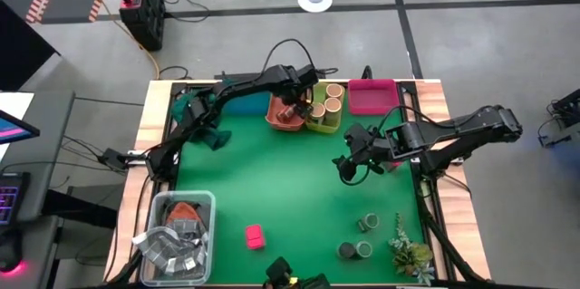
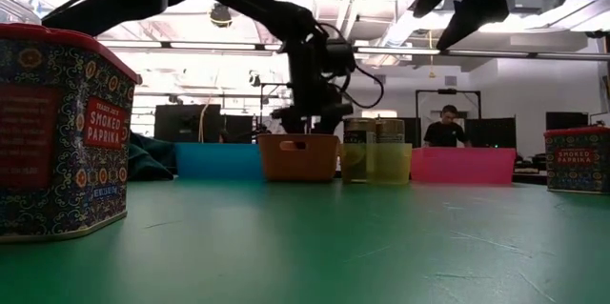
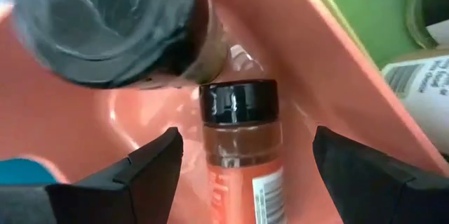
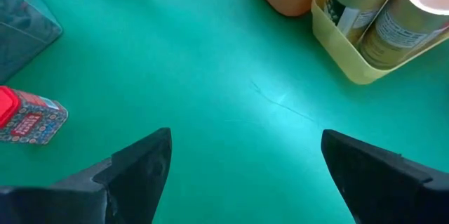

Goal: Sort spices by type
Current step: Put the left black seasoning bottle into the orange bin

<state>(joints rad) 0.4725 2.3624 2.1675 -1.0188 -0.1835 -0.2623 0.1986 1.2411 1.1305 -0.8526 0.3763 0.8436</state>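
Note:
My left gripper (image 1: pixel 292 108) (image 3: pixel 247 140) is open, down inside the orange tray (image 1: pixel 281 121). Its fingers stand on either side of a dark-lidded jar (image 3: pixel 240 147) lying on the tray floor, without touching it. A second dark-lidded jar (image 3: pixel 105 27) stands beside it. My right gripper (image 1: pixel 347 164) (image 4: pixel 245 140) is open and empty, above the green mat. Tan-topped cylinders (image 1: pixel 333 99) stand in the yellow-green tray (image 4: pixel 344 55). A pink tin (image 1: pixel 255 236) and green-topped jars (image 1: pixel 358 245) rest on the mat near the front edge.
A blue tray (image 2: pixel 217 161) and a pink tray (image 1: pixel 372 96) flank the other two at the far edge. A clear tub of grey packets (image 1: pixel 177 230) sits near-left and a plant sprig (image 1: pixel 408 251) near-right. Another pink tin (image 2: pixel 577 159) stands by the right arm.

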